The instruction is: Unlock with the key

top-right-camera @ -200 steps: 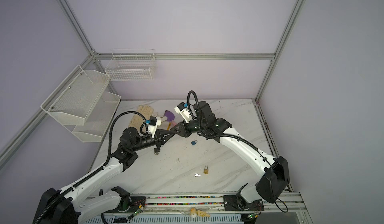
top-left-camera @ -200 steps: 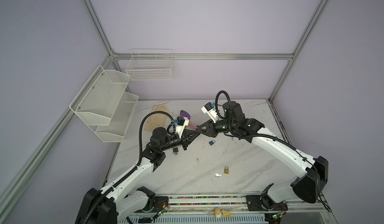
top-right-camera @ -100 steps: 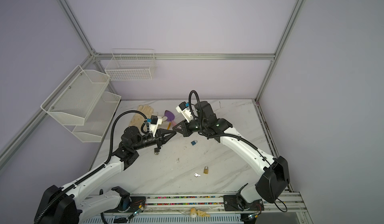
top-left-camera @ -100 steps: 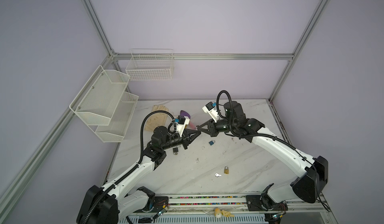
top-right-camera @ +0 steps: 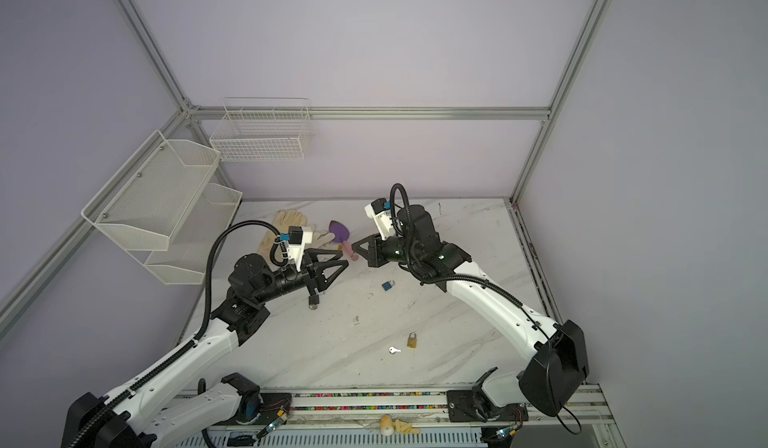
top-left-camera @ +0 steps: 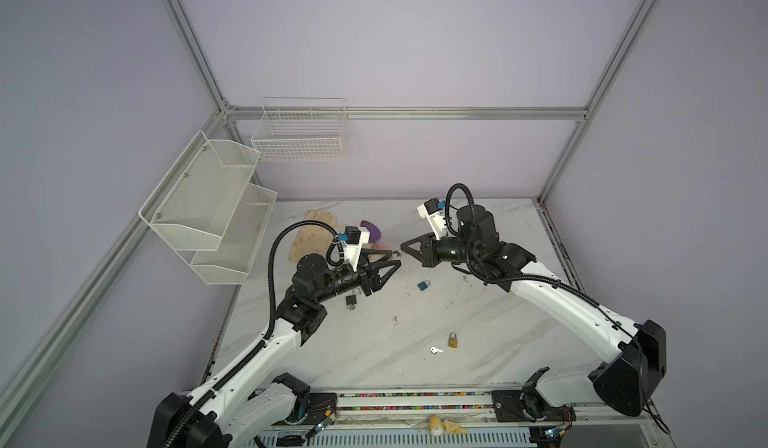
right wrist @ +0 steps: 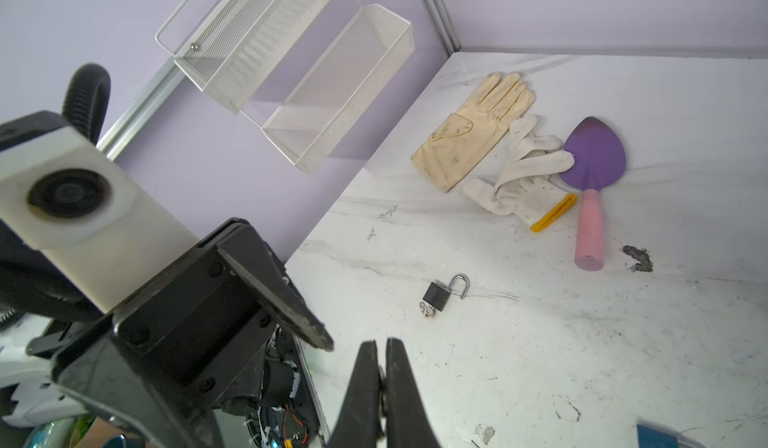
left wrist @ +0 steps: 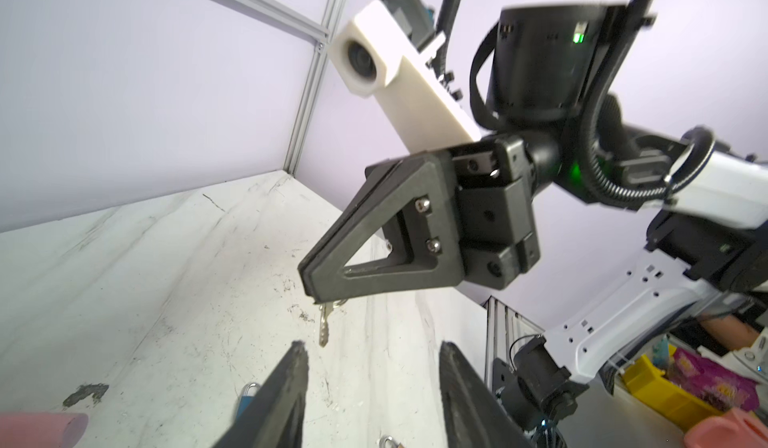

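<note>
Parting grippers, top views: the left gripper (top-left-camera: 395, 258) has just spread to a middling gap; the right gripper (top-left-camera: 402, 247), at its one o'clock, has pinched narrow.
Key, left wrist: we see the key (left wrist: 324, 325) dangling from the right gripper's closed tips, clear of our left fingers (left wrist: 291, 383).
Padlocks, right wrist: handover looks complete; the black padlock (right wrist: 436, 294) lies open-shackled, so we judge another lock comes next.

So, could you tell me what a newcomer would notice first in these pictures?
Probably the two grippers facing each other tip to tip above the marble table: the right gripper is shut on a small silver key dangling from its tips, and the left gripper stands open just opposite. On the table under the left arm lies a black padlock, with a purple trowel further back.
</note>
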Controlling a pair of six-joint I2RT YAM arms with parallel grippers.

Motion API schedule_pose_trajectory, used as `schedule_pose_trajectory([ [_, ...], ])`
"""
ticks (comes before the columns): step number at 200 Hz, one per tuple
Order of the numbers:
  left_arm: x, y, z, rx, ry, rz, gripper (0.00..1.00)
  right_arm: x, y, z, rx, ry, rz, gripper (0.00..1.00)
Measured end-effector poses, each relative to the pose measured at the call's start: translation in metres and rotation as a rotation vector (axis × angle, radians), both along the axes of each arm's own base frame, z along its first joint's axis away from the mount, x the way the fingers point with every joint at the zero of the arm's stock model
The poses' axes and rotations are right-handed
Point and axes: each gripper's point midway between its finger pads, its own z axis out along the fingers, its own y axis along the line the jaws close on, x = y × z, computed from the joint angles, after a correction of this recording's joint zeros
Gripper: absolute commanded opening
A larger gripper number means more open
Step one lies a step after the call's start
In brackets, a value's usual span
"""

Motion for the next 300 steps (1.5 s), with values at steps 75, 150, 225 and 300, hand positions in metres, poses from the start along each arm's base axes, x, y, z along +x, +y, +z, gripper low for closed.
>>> schedule_pose_trajectory([
  [75, 0.018, 0.018, 0.035, -0.365, 0.273, 0.198, 0.45, 0.023, -0.005, 0.023, 0.284, 0.056, -0.211, 0.00],
  [150, 0.041, 0.022, 0.034, -0.570, 0.411, 0.328, 0.34, 0.009, 0.018, 0.055, 0.470, 0.081, -0.232, 0.00],
  [225, 0.046, 0.014, 0.042, -0.636, 0.396, 0.292, 0.21, 0.010, 0.022, 0.053, 0.486, 0.096, -0.270, 0.00],
  [300, 0.046, 0.012, 0.043, -0.645, 0.392, 0.288, 0.15, 0.011, 0.021, 0.061, 0.506, 0.081, -0.288, 0.00],
])
